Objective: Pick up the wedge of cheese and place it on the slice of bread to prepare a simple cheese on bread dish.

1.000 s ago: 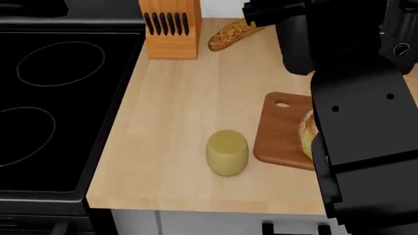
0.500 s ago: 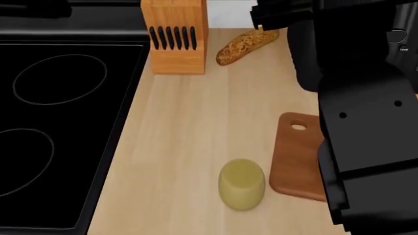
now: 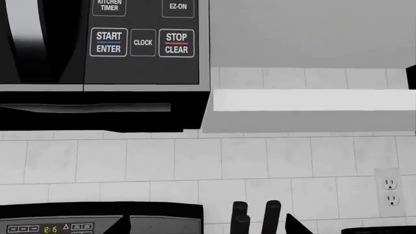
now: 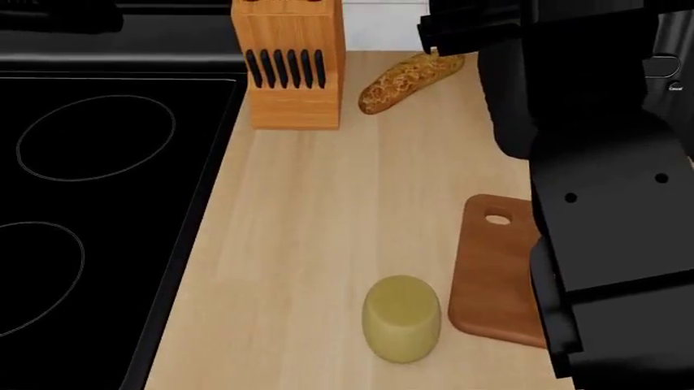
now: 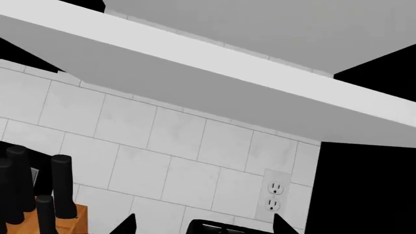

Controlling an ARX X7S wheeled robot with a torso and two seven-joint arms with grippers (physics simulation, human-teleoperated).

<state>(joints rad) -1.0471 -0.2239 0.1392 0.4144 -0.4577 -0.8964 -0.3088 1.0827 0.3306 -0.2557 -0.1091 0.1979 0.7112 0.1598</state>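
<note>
Kitchen with pale wooden worktop point(image 4: 314, 211) beside a black hob point(image 4: 87, 203). The wedge of cheese point(image 4: 401, 318) lay untouched just beside the cutting board point(image 4: 493, 268); bread hidden; neither tool's state could be told; nothing yet done.

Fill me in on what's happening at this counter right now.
Nothing is being handled yet. The wedge of cheese sits alone on the wooden counter, just beside the cutting board. The robot's right arm blocks the rest of the board, so the slice of bread is hidden. Both wrist cameras face the tiled wall, away from the counter; neither end effector's state can be made out.
</note>
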